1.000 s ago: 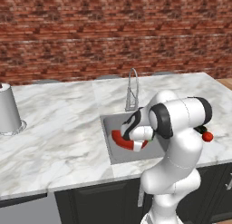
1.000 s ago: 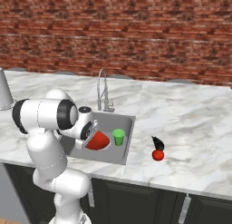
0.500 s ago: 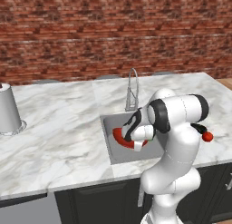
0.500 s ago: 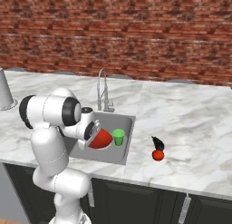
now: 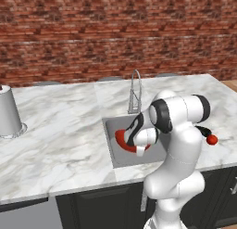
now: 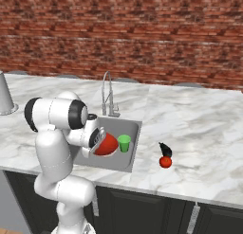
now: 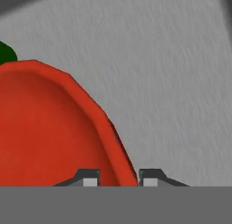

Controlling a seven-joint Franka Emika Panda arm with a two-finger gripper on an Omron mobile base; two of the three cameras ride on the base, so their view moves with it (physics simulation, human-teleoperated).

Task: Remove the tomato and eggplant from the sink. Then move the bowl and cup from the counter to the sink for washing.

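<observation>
Gripper (image 7: 118,177) clamps the bowl's (image 7: 41,128) rim, one finger either side, low in the sink (image 6: 134,129) at frame centre. Cup (image 6: 124,142) stands right beside the bowl in the basin. Tomato (image 6: 165,162) and eggplant (image 6: 165,149) sit on the counter (image 6: 199,129), right of centre.

Risks: thin edge grip, so the bowl could pivot or slip on release; tilted bowl could knock the cup (faucet (image 5: 134,91) close behind too).

No readable text or labels.
</observation>
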